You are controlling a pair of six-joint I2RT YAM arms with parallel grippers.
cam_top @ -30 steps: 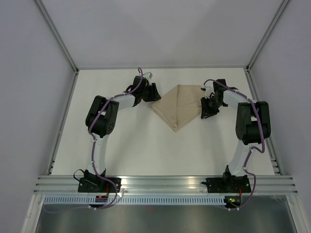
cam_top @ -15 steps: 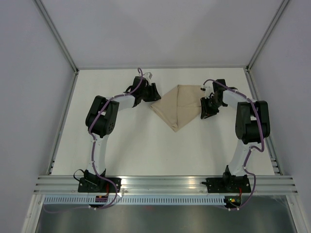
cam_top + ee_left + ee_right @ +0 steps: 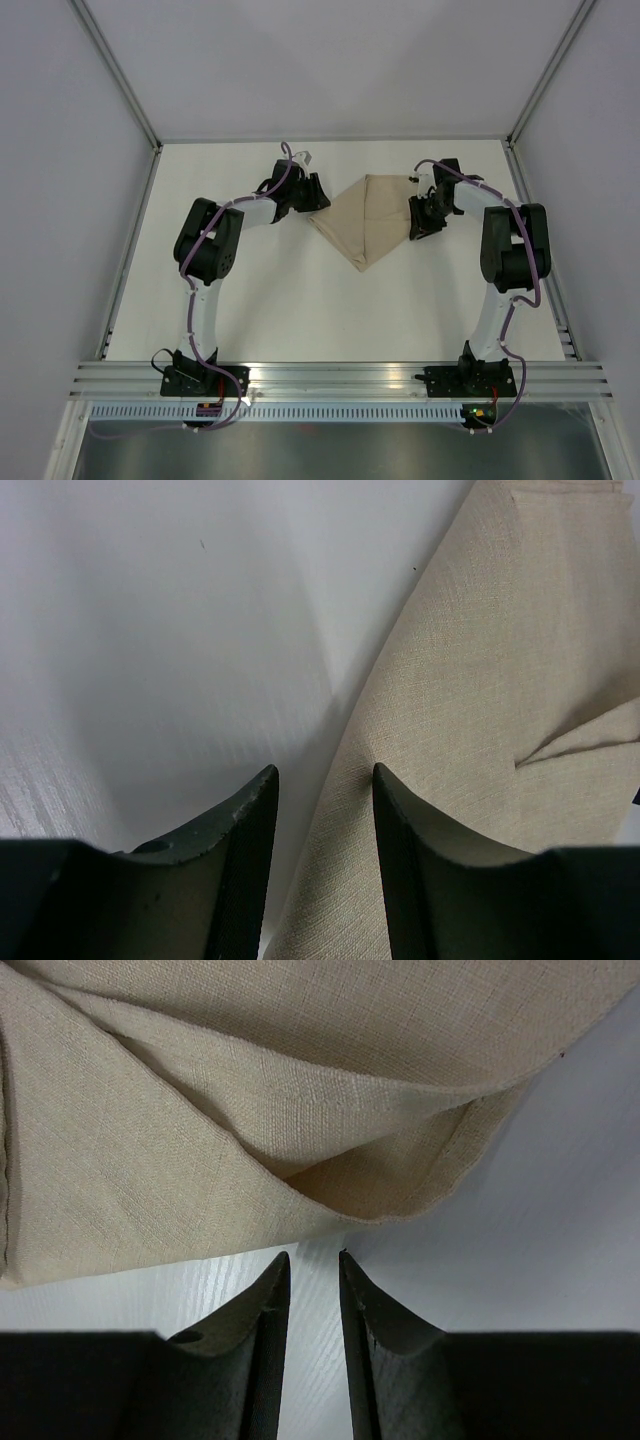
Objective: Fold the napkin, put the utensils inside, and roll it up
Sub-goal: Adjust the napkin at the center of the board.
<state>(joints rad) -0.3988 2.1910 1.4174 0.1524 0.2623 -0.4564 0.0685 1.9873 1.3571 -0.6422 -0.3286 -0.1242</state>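
Observation:
The napkin lies folded into a beige, kite-like shape at the far middle of the white table. My left gripper is at its left corner. In the left wrist view the jaws stand apart and straddle the napkin's left edge, with cloth and bare table showing between them. My right gripper is at the right corner. Its jaws stand a narrow gap apart over bare table, just short of the napkin's folded, slightly lifted corner. The utensils are out of view.
A metal rail carrying both arm bases runs along the near edge. Grey walls and frame posts close in the table on the left, right and far sides.
My right gripper has shifted slightly left and away, closer to the napkin's right corner. My left gripper has stayed in place, its jaws narrowing a touch.

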